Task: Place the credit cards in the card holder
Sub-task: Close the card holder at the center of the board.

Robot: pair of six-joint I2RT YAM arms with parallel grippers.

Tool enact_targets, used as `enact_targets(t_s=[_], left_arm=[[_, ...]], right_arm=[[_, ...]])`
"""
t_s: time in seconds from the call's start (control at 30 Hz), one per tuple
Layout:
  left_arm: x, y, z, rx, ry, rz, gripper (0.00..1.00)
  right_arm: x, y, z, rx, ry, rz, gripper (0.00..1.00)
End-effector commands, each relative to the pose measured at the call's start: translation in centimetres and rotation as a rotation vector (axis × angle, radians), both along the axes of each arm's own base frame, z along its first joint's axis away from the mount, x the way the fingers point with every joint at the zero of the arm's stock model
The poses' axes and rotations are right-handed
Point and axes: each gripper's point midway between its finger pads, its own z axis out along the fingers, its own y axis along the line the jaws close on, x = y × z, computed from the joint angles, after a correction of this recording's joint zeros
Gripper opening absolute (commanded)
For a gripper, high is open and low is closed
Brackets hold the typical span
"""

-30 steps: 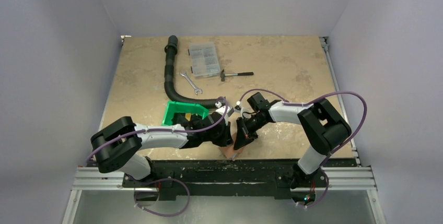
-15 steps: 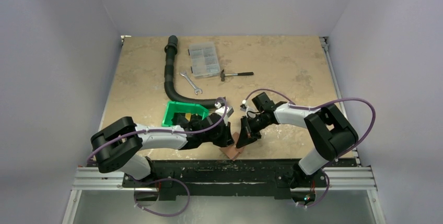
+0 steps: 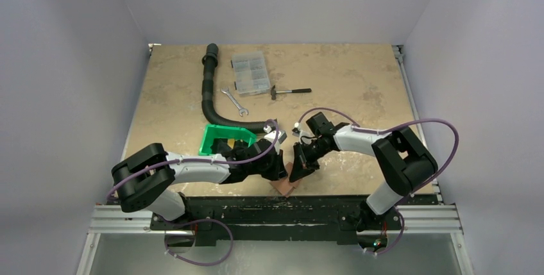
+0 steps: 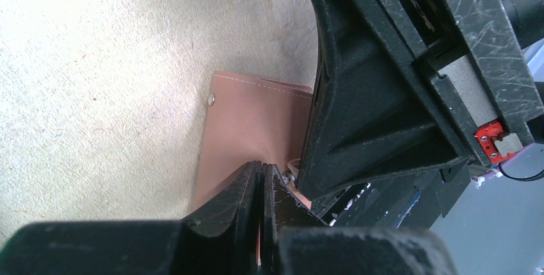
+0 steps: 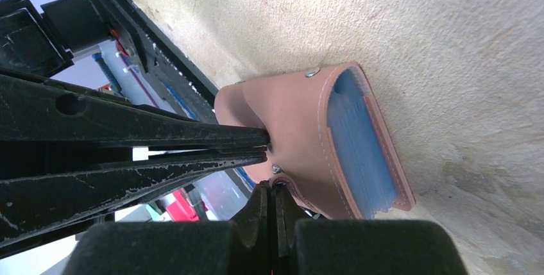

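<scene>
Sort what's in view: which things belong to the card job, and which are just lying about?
Job:
- card holder, at the near table edge
- left gripper, shut on it
- right gripper, shut on it
- credit cards: none visible loose

Lying about:
- green bin
- black hose
- clear compartment box
- wrench
- hammer

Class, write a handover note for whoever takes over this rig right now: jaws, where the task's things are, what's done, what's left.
Left gripper: jaws shut, pinching the card holder.
Right gripper: jaws shut, seemingly on its edge by the clasp.
Card holder: at the table's near edge, still closed, blue pockets showing.
Done: holder gripped, not yet opened; no cards in view.
Left: open the holder, find the cards, slide them into the pockets.
</scene>
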Motion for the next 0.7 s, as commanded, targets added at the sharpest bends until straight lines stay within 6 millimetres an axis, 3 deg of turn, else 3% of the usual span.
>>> enact_targets(t_s=[0.0, 0.47, 0.67], left_arm=[[-2.1, 2.1, -3.7, 0.112, 0.084, -0.031, 0.00], [-2.4, 1.8, -3.6, 0.089, 0.093, -0.041, 0.00], [-2.4, 1.9, -3.7, 0.090, 0.094, -0.040, 0.00]], right_arm=[[2.7, 0.5, -1.5, -0.066, -0.159, 0.023, 0.00], [2.8, 1.8, -1.0, -0.062, -0.160, 0.073, 0.00], [2.6, 3.4, 0.8, 0.044, -0.143, 0.051, 0.00]])
